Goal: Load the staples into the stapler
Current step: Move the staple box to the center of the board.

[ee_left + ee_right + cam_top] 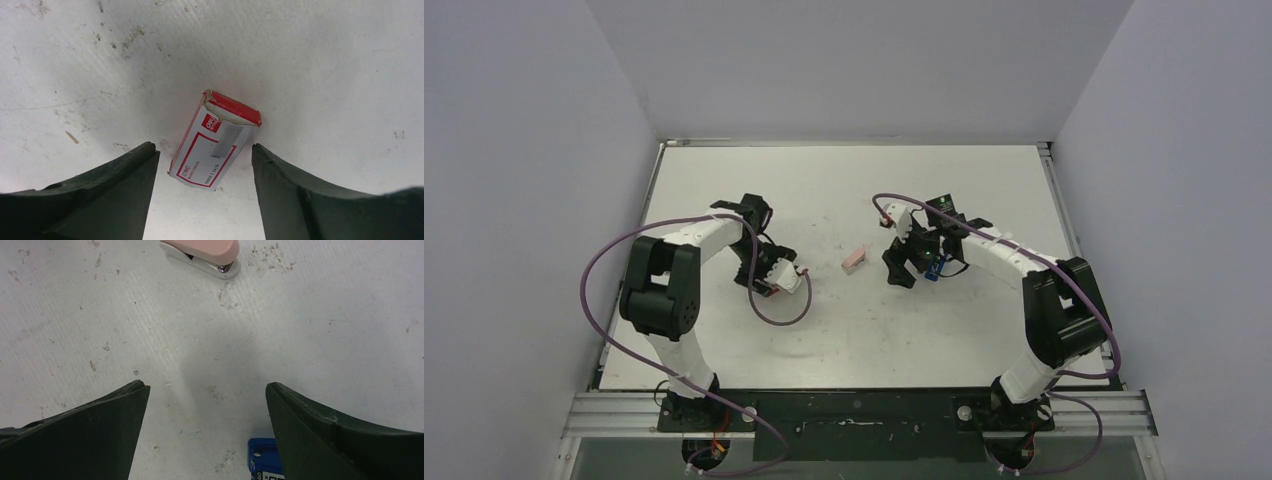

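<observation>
Straddling the staples box (215,150), the left gripper (202,145) is spread, not touching it. The right gripper (206,384) gapes beside the stapler (262,460).

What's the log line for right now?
left gripper: open around staples box on table | right gripper: open, empty, blue stapler beside it | loading: not done

Staple box (200,160): red, white face with a red-outlined label and small dark print. Staple strip (227,140) on it is silvery grey. Stapler (263,460): blue, white sticker. Pink mini stapler (202,251): pink top, white base, silver nose. Left pincer (202,150) and right pincer (207,386): black. Tabletop (300,315): white, grey scuffs.
</observation>
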`<act>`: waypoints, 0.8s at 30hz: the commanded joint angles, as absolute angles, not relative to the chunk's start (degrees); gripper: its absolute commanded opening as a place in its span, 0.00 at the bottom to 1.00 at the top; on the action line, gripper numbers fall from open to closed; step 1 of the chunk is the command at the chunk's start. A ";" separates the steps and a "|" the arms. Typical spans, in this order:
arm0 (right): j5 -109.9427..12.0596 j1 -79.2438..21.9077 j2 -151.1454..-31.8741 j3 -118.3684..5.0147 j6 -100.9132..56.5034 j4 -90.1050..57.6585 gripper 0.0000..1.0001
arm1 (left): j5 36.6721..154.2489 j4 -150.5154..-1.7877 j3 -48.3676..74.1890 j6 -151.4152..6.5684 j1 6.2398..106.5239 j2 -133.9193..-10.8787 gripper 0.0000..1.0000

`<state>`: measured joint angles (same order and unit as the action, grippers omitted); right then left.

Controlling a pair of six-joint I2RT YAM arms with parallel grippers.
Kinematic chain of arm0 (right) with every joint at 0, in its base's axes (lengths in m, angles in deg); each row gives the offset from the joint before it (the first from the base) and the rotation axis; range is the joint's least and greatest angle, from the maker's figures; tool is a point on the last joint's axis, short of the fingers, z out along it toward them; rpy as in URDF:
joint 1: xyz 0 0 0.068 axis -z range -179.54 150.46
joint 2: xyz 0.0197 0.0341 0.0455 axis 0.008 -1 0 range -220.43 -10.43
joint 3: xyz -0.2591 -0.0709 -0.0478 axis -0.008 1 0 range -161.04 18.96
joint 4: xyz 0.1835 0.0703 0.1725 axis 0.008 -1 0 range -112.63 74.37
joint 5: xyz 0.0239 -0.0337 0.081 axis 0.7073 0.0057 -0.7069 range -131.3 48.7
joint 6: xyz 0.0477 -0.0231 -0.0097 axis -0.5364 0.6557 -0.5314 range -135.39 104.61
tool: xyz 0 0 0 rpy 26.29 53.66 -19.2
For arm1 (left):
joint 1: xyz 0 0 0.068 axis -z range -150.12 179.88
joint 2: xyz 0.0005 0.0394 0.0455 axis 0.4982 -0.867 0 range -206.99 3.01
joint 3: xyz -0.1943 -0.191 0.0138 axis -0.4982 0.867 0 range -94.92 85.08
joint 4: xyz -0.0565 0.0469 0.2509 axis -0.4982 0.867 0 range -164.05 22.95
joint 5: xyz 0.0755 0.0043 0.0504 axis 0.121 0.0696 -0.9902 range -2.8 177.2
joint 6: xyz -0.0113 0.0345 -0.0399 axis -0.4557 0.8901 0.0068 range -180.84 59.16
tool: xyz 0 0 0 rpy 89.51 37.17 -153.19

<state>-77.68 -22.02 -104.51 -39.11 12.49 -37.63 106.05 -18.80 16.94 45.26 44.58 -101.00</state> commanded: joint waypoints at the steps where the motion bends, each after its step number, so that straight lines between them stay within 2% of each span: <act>1: -79.27 -21.60 -104.87 -40.08 12.77 -37.25 0.90 | 104.12 -18.87 18.04 44.23 45.25 -100.59 0.61; 3: -79.55 -21.62 -104.59 -40.03 12.14 -37.10 0.90 | 104.44 -21.48 18.95 37.92 45.95 -99.86 0.54; 11: -81.72 -21.01 -102.30 -38.70 5.53 -32.13 0.90 | 106.56 -34.45 24.19 4.12 53.21 -95.11 0.44; 17: -83.61 -17.50 -101.26 -35.38 -5.30 -26.12 0.90 | 102.76 -43.42 24.98 -19.00 62.95 -95.77 0.43; 19: -85.90 -14.38 -101.19 -33.85 -10.37 -22.77 0.90 | 102.74 -46.53 25.70 -23.69 64.36 -95.81 0.50; 22: -89.63 -11.04 -101.43 -31.49 -16.11 -17.86 0.93 | 103.69 -48.92 26.02 -28.11 64.95 -95.10 0.69; 24: -91.02 -11.36 -101.33 -30.08 -17.93 -16.21 0.95 | 104.05 -49.08 26.27 -28.44 64.87 -94.07 0.77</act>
<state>-85.40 -12.36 -103.73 -32.16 -9.54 -24.86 103.30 -44.07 25.44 -19.46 65.06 -96.67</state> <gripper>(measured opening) 0.934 0.707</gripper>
